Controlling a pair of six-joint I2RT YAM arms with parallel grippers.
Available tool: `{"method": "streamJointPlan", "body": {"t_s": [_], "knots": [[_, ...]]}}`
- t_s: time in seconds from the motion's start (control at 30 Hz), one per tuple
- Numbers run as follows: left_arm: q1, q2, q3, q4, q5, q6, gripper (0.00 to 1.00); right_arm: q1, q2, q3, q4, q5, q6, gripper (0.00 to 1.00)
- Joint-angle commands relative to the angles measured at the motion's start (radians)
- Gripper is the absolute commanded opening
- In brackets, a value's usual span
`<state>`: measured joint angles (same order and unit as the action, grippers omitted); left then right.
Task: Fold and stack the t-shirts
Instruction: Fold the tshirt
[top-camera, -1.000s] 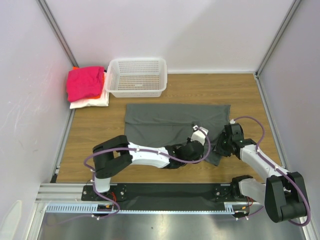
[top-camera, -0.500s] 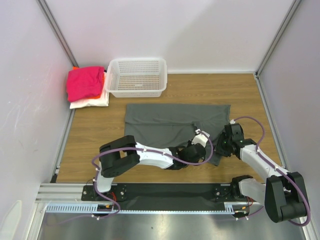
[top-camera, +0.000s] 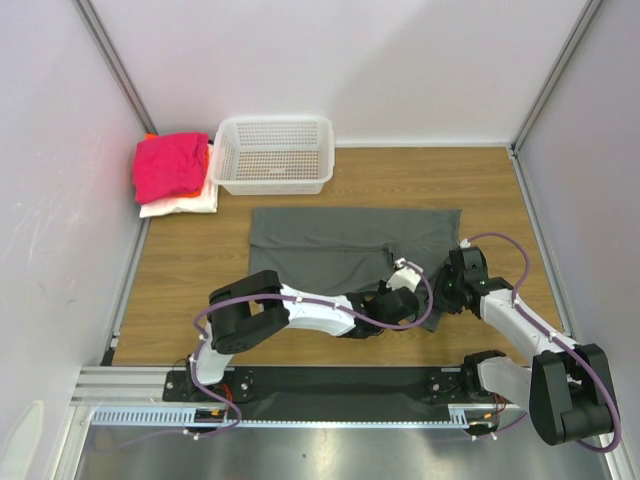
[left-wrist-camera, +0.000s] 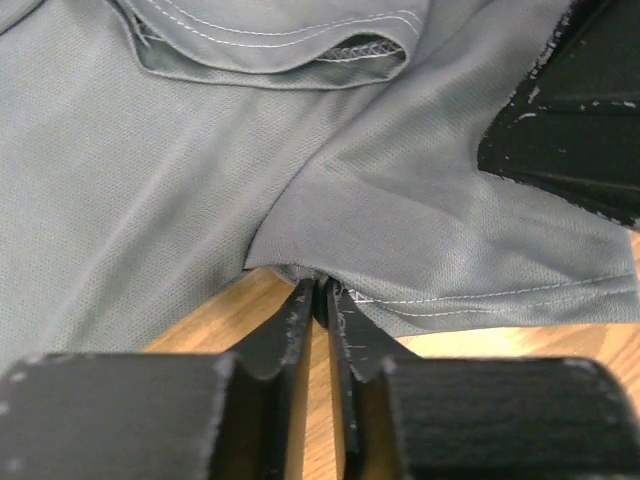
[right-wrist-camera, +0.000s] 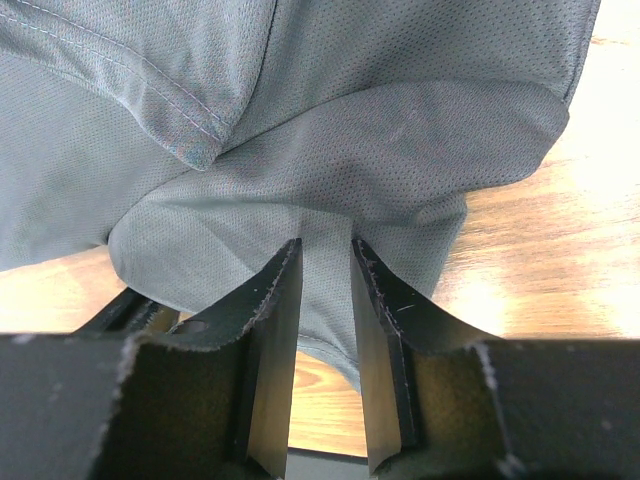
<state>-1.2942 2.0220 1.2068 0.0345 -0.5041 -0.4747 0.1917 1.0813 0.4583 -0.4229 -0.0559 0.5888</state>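
One grey shirt (top-camera: 340, 250) lies spread flat in the middle of the table (top-camera: 200, 290), and both arms crowd its 4 o'clock corner, where a sleeve sticks out. The left gripper (left-wrist-camera: 320, 288) has its fingers pressed together on the sleeve's near hem, nipping only the edge. Just beside it, at its 3 o'clock, the right gripper (right-wrist-camera: 320, 255) has its fingers parted over loose cloth, so it isn't pinching yet. I'd say the first fold is starting: the sleeve side is gripped but not yet lifted. Once both have hold, they would need to rise together and carry it toward 9 o'clock without the thin hem slipping. Out at 10 o'clock sits a pile of shirts (top-camera: 175, 175) in pink, orange and white, with a basket (top-camera: 275, 121) at 11.
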Motion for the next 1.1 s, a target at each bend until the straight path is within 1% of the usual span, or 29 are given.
{"method": "streamJointPlan", "body": {"t_s": [0.0,0.1,0.27,0.43,0.6,0.7,0.73,0.8,0.9,1.03,1.07], "knots": [[-0.008,0.0,0.025,-0.027,-0.034,-0.031,0.13,-0.005,0.002,0.016,-0.004,0.019,-0.017,0.32],[-0.008,-0.043,-0.012,-0.027,-0.01,-0.083,0.09,-0.006,0.003,0.016,-0.004,0.021,-0.017,0.32],[-0.01,-0.124,-0.11,0.015,0.082,-0.145,0.08,-0.006,0.014,0.016,0.003,0.027,-0.017,0.31],[-0.007,-0.152,-0.167,0.027,0.095,-0.189,0.07,-0.008,0.017,0.016,0.003,0.033,-0.018,0.31],[-0.007,-0.161,-0.176,0.018,0.104,-0.205,0.07,-0.006,0.012,0.016,0.001,0.034,-0.018,0.31],[-0.005,-0.175,-0.199,0.027,0.098,-0.216,0.13,-0.008,0.019,0.017,0.003,0.033,-0.02,0.31],[-0.004,-0.19,-0.214,0.039,0.093,-0.22,0.23,-0.008,0.019,0.017,0.003,0.031,-0.021,0.31],[0.004,-0.206,-0.234,0.056,0.095,-0.231,0.32,-0.008,0.02,0.02,0.0,0.019,-0.021,0.31],[0.027,-0.235,-0.254,0.068,0.117,-0.232,0.39,-0.008,0.009,0.045,-0.039,0.008,-0.024,0.3],[0.058,-0.324,-0.273,0.07,0.153,-0.203,0.42,-0.008,-0.014,0.086,-0.114,-0.015,-0.032,0.3],[0.064,-0.366,-0.276,0.076,0.159,-0.174,0.43,-0.008,-0.021,0.089,-0.119,-0.03,-0.027,0.3]]}}
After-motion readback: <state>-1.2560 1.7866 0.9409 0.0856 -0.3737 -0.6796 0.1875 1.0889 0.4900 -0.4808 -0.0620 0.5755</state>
